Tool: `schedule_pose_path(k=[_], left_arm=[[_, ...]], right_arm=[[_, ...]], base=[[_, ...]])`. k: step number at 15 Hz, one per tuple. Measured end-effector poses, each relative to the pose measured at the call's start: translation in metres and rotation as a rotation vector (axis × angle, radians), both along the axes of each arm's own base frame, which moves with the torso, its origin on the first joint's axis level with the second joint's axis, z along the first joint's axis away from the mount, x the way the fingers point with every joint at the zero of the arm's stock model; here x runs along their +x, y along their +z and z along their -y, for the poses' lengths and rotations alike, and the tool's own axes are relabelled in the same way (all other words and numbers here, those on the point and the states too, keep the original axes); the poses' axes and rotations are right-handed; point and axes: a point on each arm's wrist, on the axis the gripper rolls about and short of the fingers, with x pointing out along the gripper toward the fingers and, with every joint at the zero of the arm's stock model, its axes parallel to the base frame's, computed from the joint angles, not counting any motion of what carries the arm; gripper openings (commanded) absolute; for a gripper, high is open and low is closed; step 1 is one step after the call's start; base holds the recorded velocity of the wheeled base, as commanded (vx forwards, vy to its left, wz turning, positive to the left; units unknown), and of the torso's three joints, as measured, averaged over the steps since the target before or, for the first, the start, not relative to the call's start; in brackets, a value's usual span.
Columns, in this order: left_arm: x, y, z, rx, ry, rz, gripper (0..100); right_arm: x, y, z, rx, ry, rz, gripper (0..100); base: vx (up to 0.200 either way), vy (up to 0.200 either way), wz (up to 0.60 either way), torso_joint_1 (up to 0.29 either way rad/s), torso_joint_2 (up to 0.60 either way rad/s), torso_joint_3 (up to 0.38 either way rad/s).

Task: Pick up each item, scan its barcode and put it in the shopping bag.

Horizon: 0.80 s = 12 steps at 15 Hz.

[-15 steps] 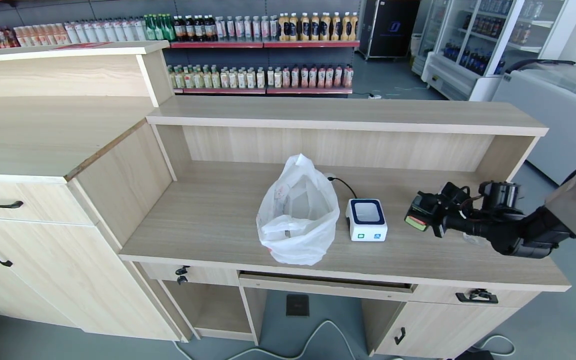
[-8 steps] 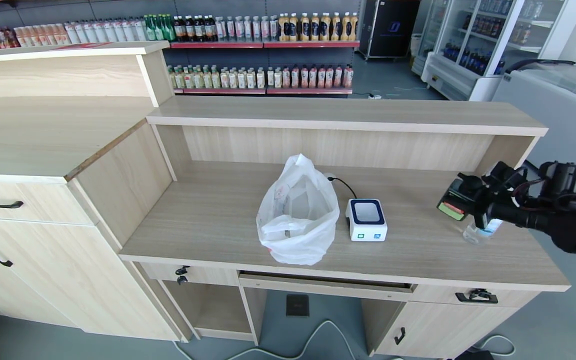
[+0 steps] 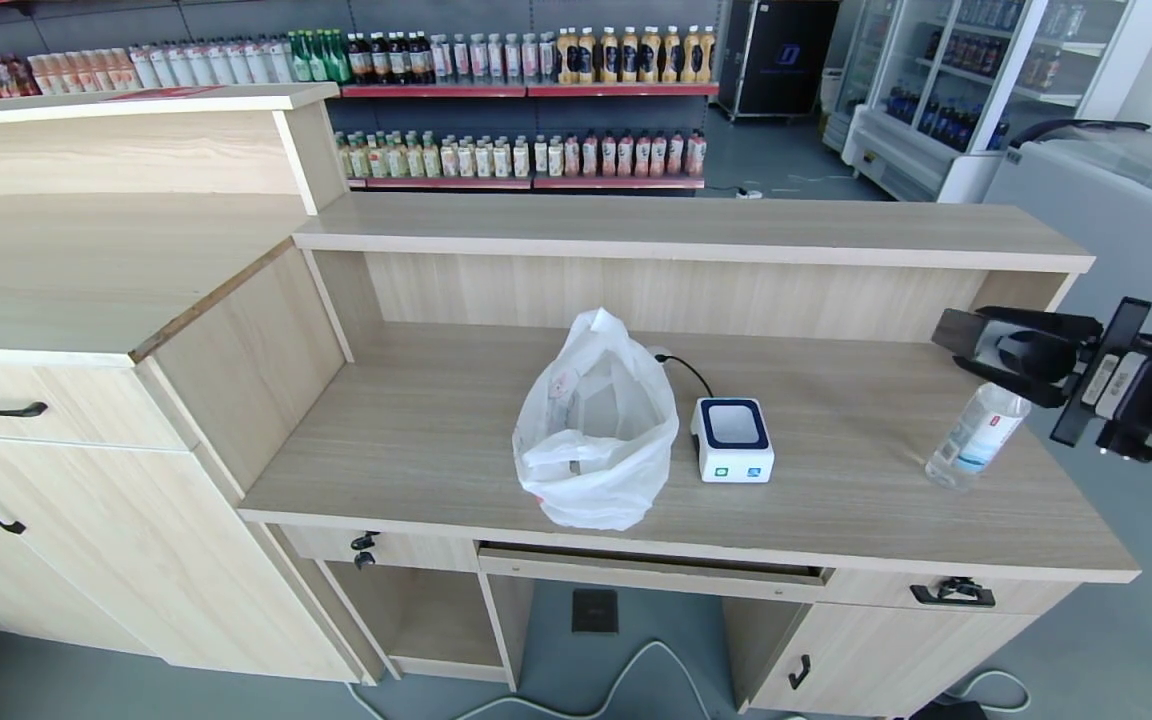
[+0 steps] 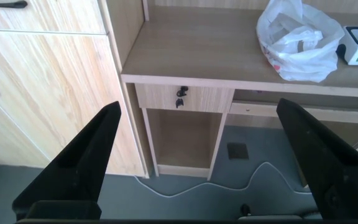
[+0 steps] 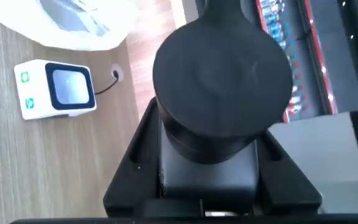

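Right claw [image 3: 952, 346] rose at tabletop's [image 3: 416, 440] right edge, near standing bottle [image 3: 976, 437]; my grip there: cannot tell. Left claw [image 4: 197, 106] open, idle. Bag [image 3: 596, 440] mid-front. Judgement: bottle unscanned, next to scan.

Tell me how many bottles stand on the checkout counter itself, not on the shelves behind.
1. A clear water bottle stands near the right end of the counter, to the right of the scanner. The shopping bag may hide others inside.
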Motion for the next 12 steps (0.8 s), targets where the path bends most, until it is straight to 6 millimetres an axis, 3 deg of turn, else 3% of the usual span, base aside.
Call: schedule_pose_path(k=[4,6,8,12], left_arm=[[0.000,0.000,0.000,0.000,0.000,0.000,100],[0.000,0.000,0.000,0.000,0.000,0.000,100],[0.000,0.000,0.000,0.000,-0.001,0.000,100],[0.000,0.000,0.000,0.000,0.000,0.000,100]], right_arm=[[-0.037,-0.007,-0.049,-0.335,0.193,0.341,0],[-0.052,0.005,-0.079,-0.452,0.293,0.617,0],[-0.072,0.024,-0.095,-0.491,0.276,0.891,0],[-0.089,0.028,-0.107,-0.485,0.260,0.923,0]], base=[[0.000,0.000,0.00,0.000,0.00,0.000],[0.000,0.000,0.00,0.000,0.00,0.000],[0.000,0.000,0.00,0.000,0.00,0.000],[0.000,0.000,0.00,0.000,0.00,0.000]])
